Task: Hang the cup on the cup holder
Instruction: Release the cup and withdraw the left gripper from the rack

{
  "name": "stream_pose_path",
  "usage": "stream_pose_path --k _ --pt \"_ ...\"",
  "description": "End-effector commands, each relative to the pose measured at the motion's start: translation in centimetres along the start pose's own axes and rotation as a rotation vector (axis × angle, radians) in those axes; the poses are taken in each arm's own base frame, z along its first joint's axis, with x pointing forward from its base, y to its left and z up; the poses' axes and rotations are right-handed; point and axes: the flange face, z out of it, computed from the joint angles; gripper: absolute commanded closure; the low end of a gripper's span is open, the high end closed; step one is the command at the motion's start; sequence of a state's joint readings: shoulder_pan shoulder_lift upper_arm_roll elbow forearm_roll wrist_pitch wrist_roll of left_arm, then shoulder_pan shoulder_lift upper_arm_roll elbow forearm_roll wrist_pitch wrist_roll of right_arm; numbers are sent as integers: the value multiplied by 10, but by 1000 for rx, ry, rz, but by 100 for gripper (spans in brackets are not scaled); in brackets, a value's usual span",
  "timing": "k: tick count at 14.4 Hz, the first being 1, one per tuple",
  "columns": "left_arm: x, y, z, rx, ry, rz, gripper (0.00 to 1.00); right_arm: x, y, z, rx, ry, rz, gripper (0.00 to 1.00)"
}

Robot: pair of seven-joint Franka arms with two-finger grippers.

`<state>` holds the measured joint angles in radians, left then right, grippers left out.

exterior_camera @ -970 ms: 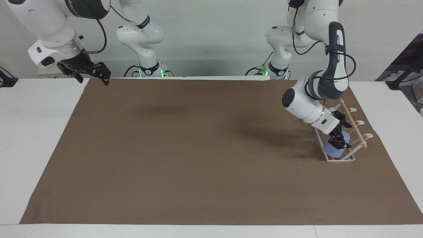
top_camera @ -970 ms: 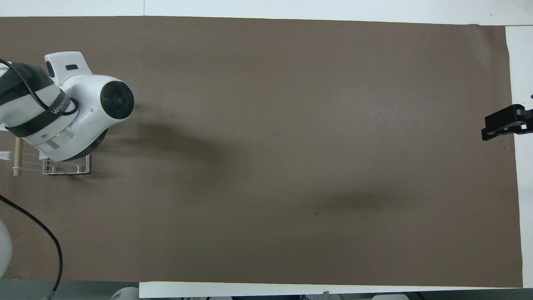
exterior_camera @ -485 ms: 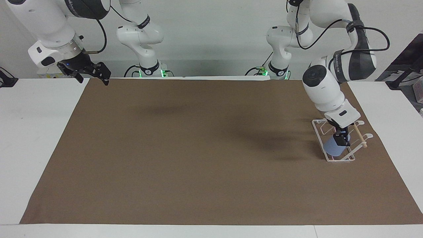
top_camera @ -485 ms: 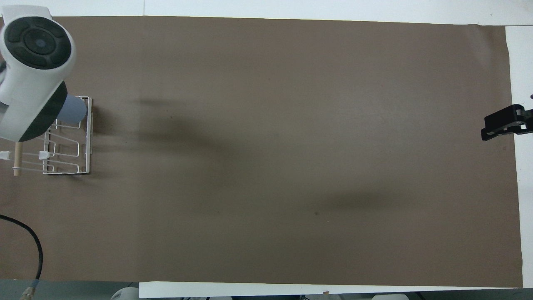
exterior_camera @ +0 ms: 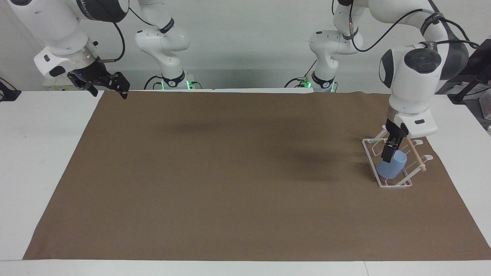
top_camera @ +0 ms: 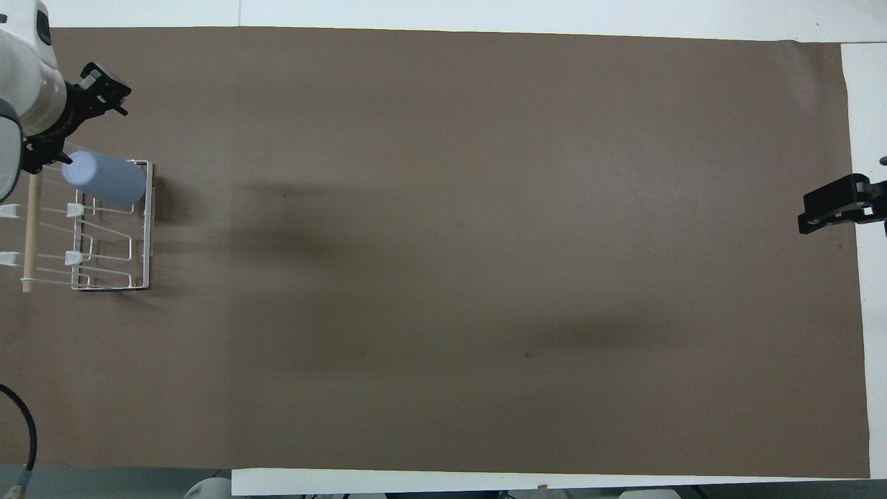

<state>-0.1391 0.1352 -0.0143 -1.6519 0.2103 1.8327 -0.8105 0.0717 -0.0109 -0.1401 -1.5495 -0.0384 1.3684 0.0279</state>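
The cup (exterior_camera: pixel 391 168) is seen hung, tilted, on the cup holder (exterior_camera: pixel 370 153) at the left arm's end of the surface. The opened left claw (exterior_camera: pixel 388 152) is poised above it, released; the opened right claw (exterior_camera: pixel 102 85) is parked, waiting

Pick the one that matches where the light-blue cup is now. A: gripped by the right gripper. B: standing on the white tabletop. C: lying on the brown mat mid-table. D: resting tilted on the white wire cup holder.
D: the light-blue cup leans on a slanted prong of the white wire cup holder, at the left arm's end of the table.
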Motion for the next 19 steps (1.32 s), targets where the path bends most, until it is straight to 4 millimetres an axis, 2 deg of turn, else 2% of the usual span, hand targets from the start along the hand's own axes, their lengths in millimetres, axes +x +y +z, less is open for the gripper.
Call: stream_pose_path --k 1,7,9,11,14,19 --pt "-5 -23 -16 -18 -89 228 0 -4 2 3 22 -8 -20 1" --pt "-11 -50 -41 -42 -121 691 0 -4 2 1 21 -5 -19 1" --pt "-2 -70 -52 -155 -138 684 0 -4 2 1 21 -5 -19 1" --pt "-2 -72 -74 -178 -126 678 0 -4 2 1 23 -5 -20 1" --pt "-1 -77 -91 -188 -107 662 0 -4 2 2 21 -7 -19 1" --pt "-8 -76 -91 -162 -100 655 0 -4 2 2 21 -7 -19 1"
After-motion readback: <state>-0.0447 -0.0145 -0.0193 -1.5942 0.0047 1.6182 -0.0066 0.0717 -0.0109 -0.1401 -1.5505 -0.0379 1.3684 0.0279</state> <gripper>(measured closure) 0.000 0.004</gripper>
